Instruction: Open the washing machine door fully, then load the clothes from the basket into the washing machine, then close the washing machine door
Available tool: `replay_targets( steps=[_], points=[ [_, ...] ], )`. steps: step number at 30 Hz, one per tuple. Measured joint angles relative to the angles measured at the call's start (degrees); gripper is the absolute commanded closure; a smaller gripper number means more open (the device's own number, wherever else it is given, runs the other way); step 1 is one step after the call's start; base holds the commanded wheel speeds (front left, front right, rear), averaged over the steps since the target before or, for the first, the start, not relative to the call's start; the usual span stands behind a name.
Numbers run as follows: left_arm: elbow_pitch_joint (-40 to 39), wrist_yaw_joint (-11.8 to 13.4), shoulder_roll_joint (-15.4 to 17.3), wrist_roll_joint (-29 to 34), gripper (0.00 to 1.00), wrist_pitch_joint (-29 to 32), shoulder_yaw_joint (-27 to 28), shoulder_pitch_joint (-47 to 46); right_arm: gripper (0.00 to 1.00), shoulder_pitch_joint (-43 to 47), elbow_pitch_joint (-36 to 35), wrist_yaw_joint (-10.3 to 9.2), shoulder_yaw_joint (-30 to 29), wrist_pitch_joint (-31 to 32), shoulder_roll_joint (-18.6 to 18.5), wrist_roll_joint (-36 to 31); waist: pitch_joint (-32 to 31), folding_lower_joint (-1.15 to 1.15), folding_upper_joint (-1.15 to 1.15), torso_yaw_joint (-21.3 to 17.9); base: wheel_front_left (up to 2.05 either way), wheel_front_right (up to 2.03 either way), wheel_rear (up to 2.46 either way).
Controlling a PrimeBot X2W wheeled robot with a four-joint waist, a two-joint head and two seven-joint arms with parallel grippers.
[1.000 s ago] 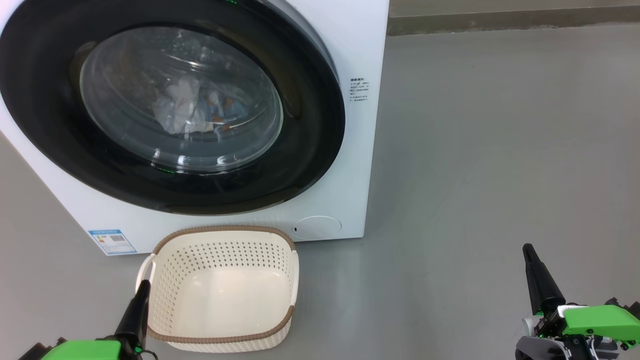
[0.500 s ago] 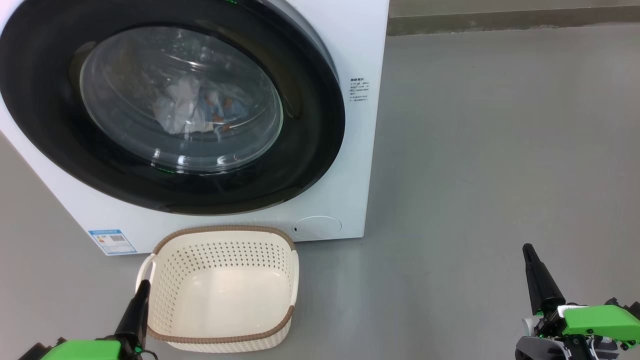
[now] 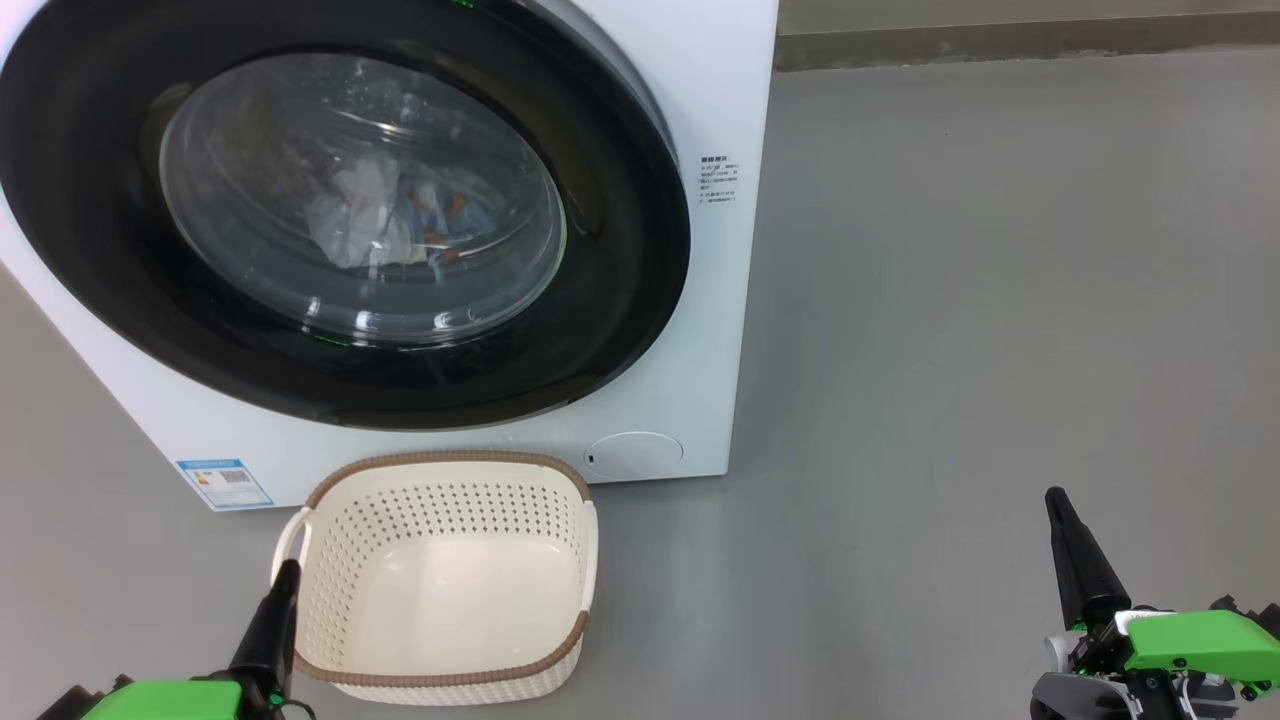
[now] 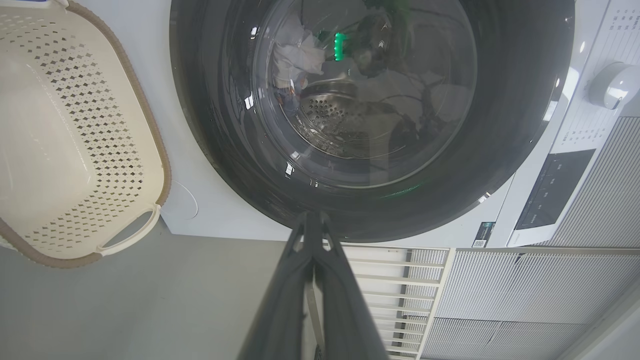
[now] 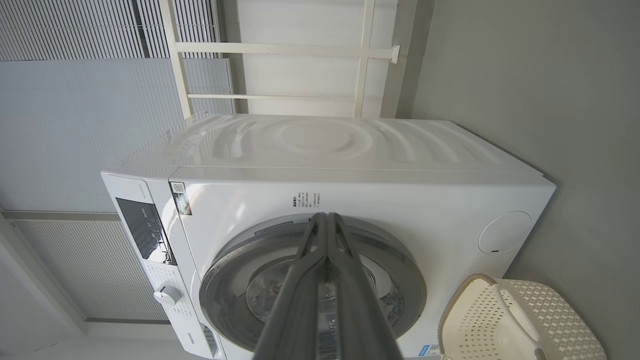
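Grey floor [image 3: 980,300], bare, with slatted panels behind. Washing machine [image 3: 720,80]: white front-loader; washing machine door [image 3: 620,300] sits flush against its front, apparently latched, though the seam is hard to read. Clothes [image 3: 400,215]: white and blue, inside the drum behind the glass. Basket [image 3: 440,680]: empty, on the floor just before the machine. Left gripper [image 3: 283,580]: fingers together, holding nothing, beside the basket's handle. Right gripper [image 3: 1060,510]: fingers together, empty, well apart to the right. Step in hand: all three appear done; next calls only for holding clear.
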Motion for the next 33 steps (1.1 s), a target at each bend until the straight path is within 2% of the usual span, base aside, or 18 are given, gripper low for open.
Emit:
replay_targets(
  steps=[33],
  points=[
    [0.0, 0.0, 0.0, 0.0, 1.0, 0.2, 0.0, 0.0, 1.0, 0.0, 0.0, 0.0, 0.0, 0.0, 0.0, 0.0, 0.0, 0.0, 0.0, 0.0, 0.0, 0.0, 0.0]
  ],
)
